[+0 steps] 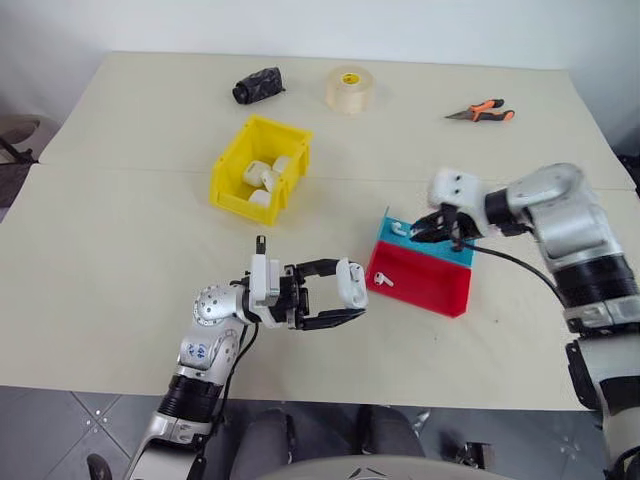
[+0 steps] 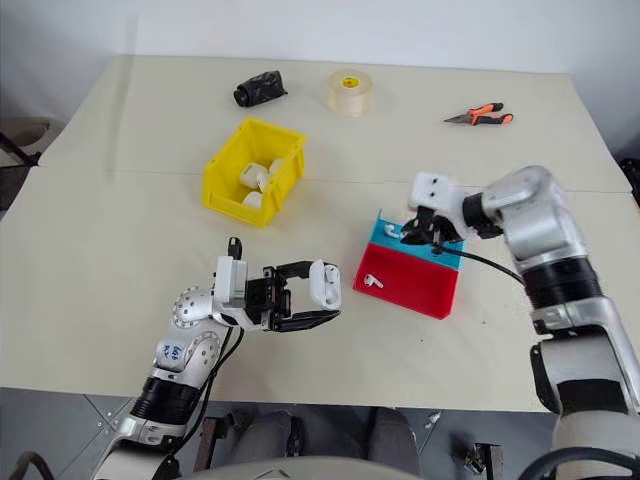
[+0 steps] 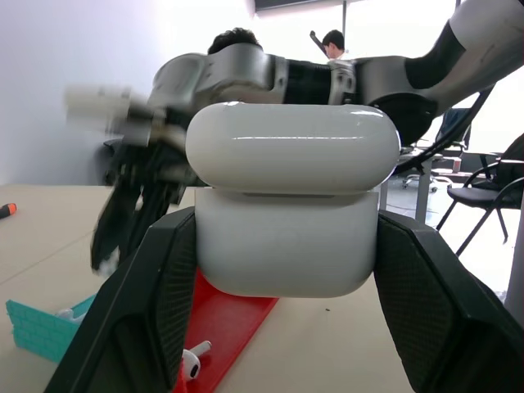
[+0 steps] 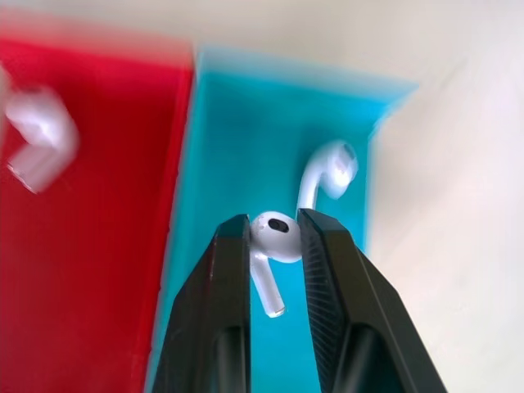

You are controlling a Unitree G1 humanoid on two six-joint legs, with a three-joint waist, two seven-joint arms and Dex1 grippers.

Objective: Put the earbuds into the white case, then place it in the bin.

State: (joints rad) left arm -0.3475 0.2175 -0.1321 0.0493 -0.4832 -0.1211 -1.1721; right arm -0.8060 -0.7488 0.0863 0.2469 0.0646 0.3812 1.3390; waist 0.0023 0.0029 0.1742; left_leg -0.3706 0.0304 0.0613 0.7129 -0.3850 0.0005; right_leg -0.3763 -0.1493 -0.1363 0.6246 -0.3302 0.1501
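The yellow bin (image 1: pixel 262 168) stands at left-centre of the table (image 1: pixel 120 250), holding several white objects. Nearer the front edge, the left gripper (image 1: pixel 338 294) is clamped on the white case (image 1: pixel 352 284), lid open. Right of it lies the red-and-blue tray (image 1: pixel 420 280), with one earbud (image 1: pixel 385 281) on the red section and another (image 4: pixel 330 169) on the blue. Above the blue section, the right gripper (image 4: pixel 275 233) pinches a third earbud (image 4: pixel 273 246).
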